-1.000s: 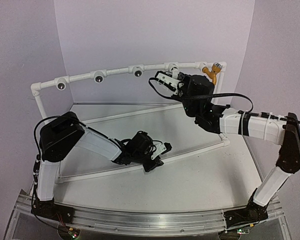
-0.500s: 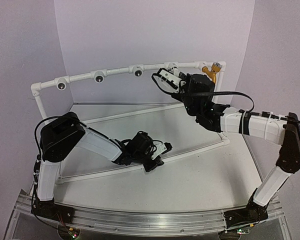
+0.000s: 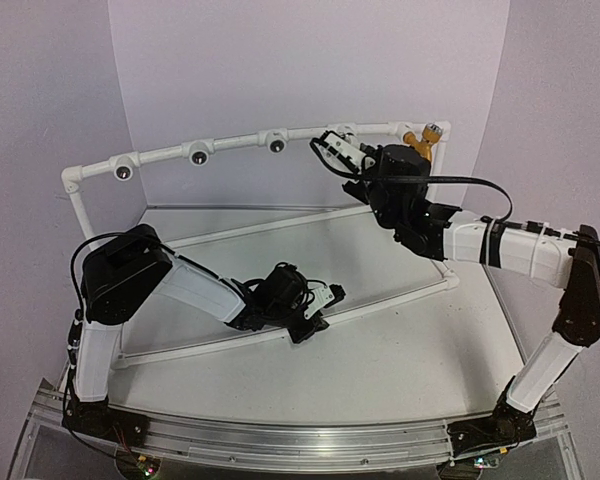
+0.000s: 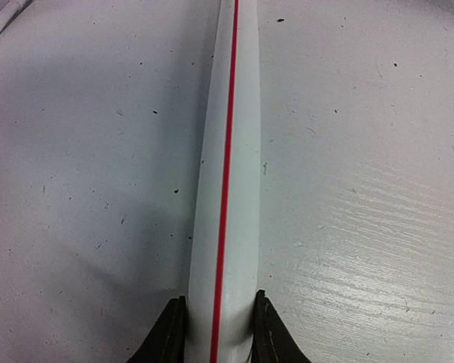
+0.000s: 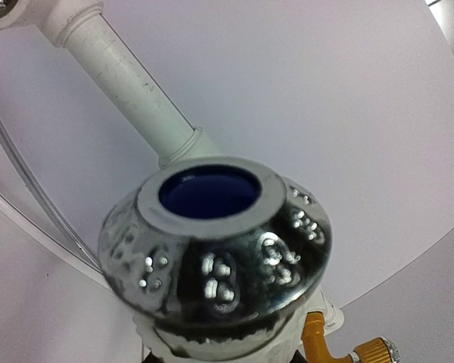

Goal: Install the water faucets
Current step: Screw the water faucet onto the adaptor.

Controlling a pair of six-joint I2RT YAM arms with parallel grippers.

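While the left claw (image 4: 218, 333) stays clamped on the red-lined lower pipe (image 4: 227, 151) on the table | right claw (image 3: 342, 150), closed on the white faucet (image 5: 216, 257), has risen nearer to the top pipe (image 3: 235, 144) | yellow faucet (image 3: 418, 140) already seated at the right end | insertion seems next.

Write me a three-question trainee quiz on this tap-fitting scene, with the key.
1. True or false: the yellow tap hangs at the left end of the top rail.
2. What does the left pincer grip? A) a white pipe with a red stripe B) a sponge C) a screwdriver
3. How many empty sockets show on the rail to the left of the right pincer, which holds the chrome-knobbed tap?
Key: 1 false, it sits at the right end; 2 A; 3 three.
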